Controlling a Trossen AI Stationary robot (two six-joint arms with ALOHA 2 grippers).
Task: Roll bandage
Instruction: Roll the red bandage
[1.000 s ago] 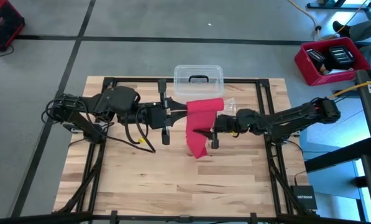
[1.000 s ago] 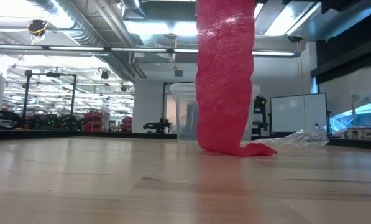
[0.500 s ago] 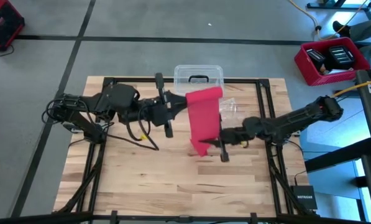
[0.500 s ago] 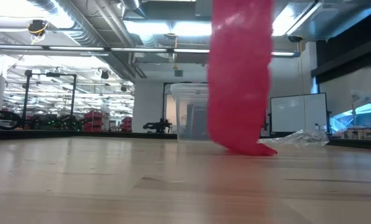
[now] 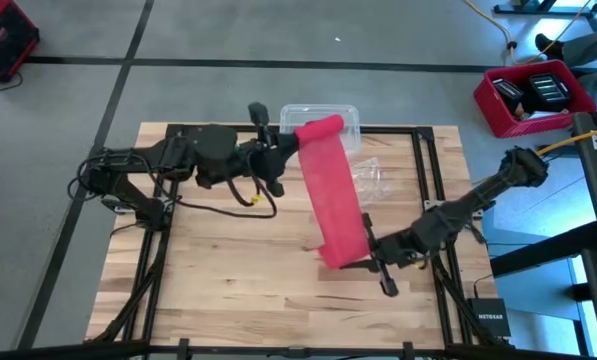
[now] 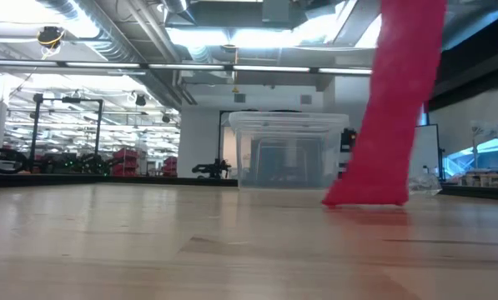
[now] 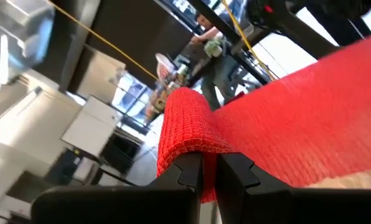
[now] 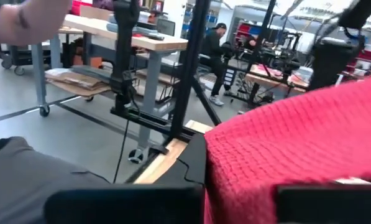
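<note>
The bandage (image 5: 330, 195) is a long red fabric band that runs slanting from high over the far side down to the near middle of the table. My left gripper (image 5: 286, 148) is shut on its upper end, next to the clear box. My right gripper (image 5: 362, 252) is shut on it partway along, well above its lower end (image 5: 340, 258). In the low view the bandage (image 6: 394, 108) comes down from the picture's top and its lowest part (image 6: 365, 200) meets the table top. Neither gripper shows in that view. My left gripper pinches the bandage's upper end (image 7: 201, 152) between its two fingers, coming level from the table's left. The fabric is wound into a roll at the fingertips (image 7: 188, 171) and leads away as a flat band. This end is lifted clear of the table. My right gripper holds the bandage well above its lower end, at the long edge toward the table's right (image 5: 352, 250), coming from the right. In its wrist view the fabric (image 8: 235, 168) lies over the fingers and hides the contact. The band runs straight up to my left gripper.
A clear plastic box (image 5: 320, 122) with a dark handle stands at the table's far edge, just behind the bandage's upper end. A crinkled clear wrapper (image 5: 373, 178) lies right of the band. A red crate (image 5: 533, 95) sits on the floor. People stand in the room beyond.
My right gripper has gone toward the near edge and shut on the bandage well above its lower end. My left gripper has carried the upper end toward the far edge. The bandage, which hung in a loose drape, is now drawn out straight between them.
</note>
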